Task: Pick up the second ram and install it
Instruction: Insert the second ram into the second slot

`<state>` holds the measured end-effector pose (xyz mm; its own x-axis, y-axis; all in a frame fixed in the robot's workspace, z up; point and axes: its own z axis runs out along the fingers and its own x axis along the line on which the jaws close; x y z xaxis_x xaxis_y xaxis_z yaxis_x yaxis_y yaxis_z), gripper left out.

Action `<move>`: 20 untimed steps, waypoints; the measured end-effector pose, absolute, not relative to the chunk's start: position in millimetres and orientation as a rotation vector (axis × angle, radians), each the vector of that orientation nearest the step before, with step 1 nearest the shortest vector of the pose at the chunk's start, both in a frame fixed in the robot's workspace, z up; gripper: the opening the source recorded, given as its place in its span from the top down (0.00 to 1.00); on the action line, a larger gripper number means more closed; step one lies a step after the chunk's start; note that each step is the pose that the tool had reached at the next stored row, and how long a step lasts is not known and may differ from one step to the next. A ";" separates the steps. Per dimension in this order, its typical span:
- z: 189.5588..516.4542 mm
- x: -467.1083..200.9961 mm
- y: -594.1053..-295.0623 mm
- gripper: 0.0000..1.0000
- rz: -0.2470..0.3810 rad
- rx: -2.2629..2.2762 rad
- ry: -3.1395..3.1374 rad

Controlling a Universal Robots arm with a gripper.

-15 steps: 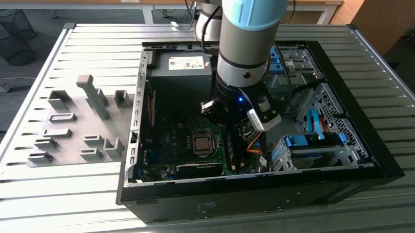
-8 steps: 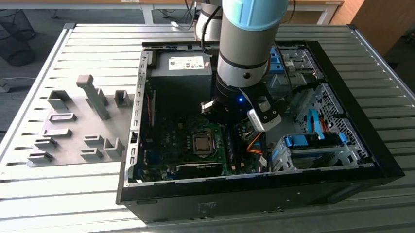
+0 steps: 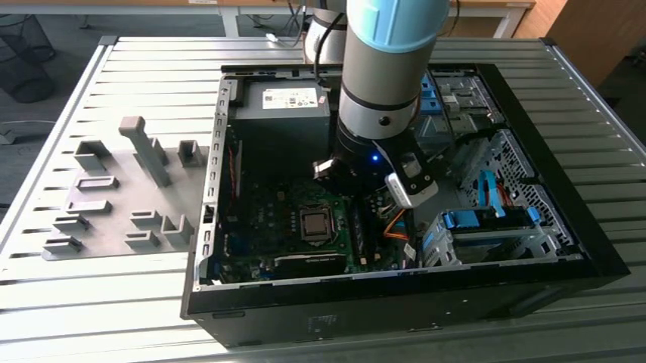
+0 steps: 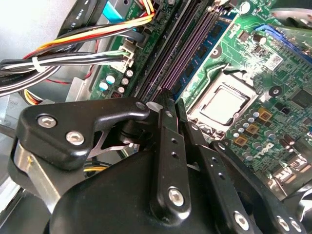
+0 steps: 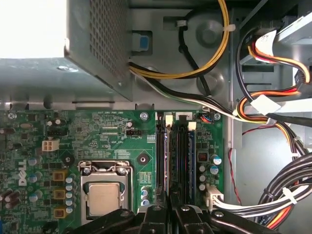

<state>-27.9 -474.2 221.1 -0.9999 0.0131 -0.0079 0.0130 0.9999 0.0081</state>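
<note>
On the slatted tabletop (image 3: 131,295) an open computer case (image 3: 404,295) lies flat so the end effector (image 3: 368,181) reaches the slots, where, in both wrist views, its fingers (image 4: 168,141) pinch together on the second ram (image 5: 171,161), upright in its slot.

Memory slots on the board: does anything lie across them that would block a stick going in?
Nothing visible does. The memory slots lie uncovered directly ahead of the gripper, and the cable bundles run alongside the board's edge, not over the slots.
</note>
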 end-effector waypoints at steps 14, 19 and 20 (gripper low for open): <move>216.1 -27.5 -474.4 0.86 0.013 0.031 3.133; 216.1 -27.3 -474.4 0.86 0.013 -0.004 3.134; 216.1 -27.3 -474.4 0.86 0.013 -0.004 3.134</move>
<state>-27.3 -474.4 216.1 -1.0000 -0.0028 -0.0079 -0.0029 1.0000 0.0080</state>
